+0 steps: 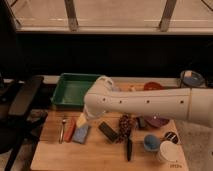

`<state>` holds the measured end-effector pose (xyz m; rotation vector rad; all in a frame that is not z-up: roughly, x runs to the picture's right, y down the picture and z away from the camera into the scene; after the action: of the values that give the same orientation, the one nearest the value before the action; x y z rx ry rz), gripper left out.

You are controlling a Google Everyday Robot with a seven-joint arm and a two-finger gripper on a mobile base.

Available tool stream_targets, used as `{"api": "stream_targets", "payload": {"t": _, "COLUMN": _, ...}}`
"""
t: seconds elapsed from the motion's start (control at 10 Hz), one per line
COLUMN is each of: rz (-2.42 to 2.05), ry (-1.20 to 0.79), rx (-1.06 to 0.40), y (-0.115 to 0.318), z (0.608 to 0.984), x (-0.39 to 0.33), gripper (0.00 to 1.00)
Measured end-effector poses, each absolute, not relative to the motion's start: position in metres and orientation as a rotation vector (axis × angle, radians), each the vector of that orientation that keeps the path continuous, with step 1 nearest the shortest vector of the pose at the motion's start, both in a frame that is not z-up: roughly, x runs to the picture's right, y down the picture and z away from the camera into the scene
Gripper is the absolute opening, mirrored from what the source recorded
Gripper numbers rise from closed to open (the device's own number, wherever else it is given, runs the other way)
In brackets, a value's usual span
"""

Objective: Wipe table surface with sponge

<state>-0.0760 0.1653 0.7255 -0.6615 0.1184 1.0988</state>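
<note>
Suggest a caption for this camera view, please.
Robot arm's gripper hovers just above the blue sponge on the table surface.

White arm (150,102) stretched leftward, gripper (83,120) low beneath its bend

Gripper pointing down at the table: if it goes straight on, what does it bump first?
Probably the light-blue sponge. The gripper hangs right above it, over the table surface on its left part, though depth is hard to judge.
</note>
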Motion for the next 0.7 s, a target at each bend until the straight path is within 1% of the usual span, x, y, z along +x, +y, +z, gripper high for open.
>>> {"api": "stream_targets", "payload": {"t": 0.5, "rz": 1.103, "ry": 0.119, "rx": -0.663, "y": 0.1651, "z": 0.7259, "x": -0.0750, "gripper": 0.80}}
{"api": "stream_targets", "payload": {"t": 0.7, "rz": 1.090, "ry": 0.110, "rx": -0.686, "y": 0.1695, "z": 0.7291, "x": -0.0796, "gripper": 0.80}}
